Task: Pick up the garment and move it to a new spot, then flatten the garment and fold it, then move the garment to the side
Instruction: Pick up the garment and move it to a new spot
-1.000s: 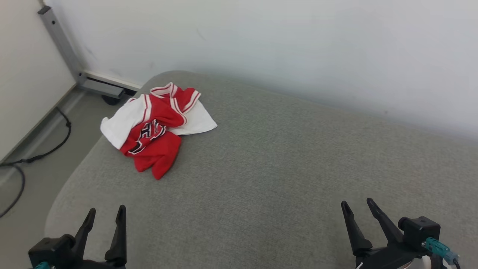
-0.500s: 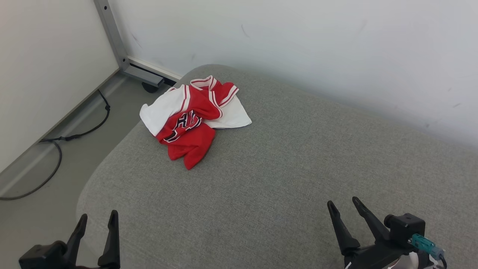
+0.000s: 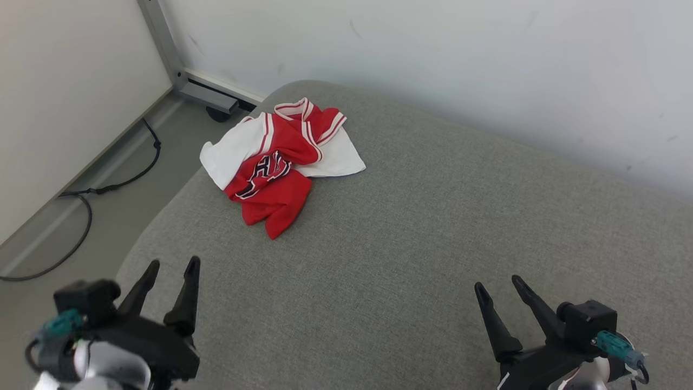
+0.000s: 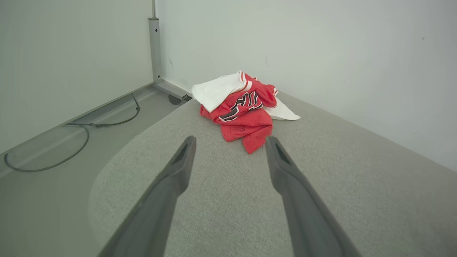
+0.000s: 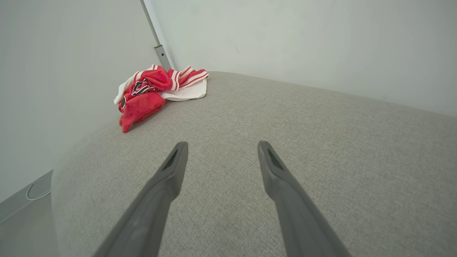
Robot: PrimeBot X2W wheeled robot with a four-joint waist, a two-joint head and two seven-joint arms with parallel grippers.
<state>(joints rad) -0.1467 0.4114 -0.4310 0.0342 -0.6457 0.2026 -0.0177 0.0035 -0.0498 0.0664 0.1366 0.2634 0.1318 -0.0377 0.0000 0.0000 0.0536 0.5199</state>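
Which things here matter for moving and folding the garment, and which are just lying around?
For the job: red and white garment, grey cushion under it, left tool, right tool, both open.
Lying about: black cable, metal post.

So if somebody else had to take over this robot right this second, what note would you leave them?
Left gripper: open, holding nothing, over the near left edge of the grey fabric cushion.
Right gripper: open, holding nothing, over the near right part of the cushion.
Red and white jersey: a crumpled heap near the cushion's far left corner, well clear of both grippers.
Done: nothing yet.
Left: pick the jersey up, move it to a new spot, flatten it, fold it, then move it to the side.
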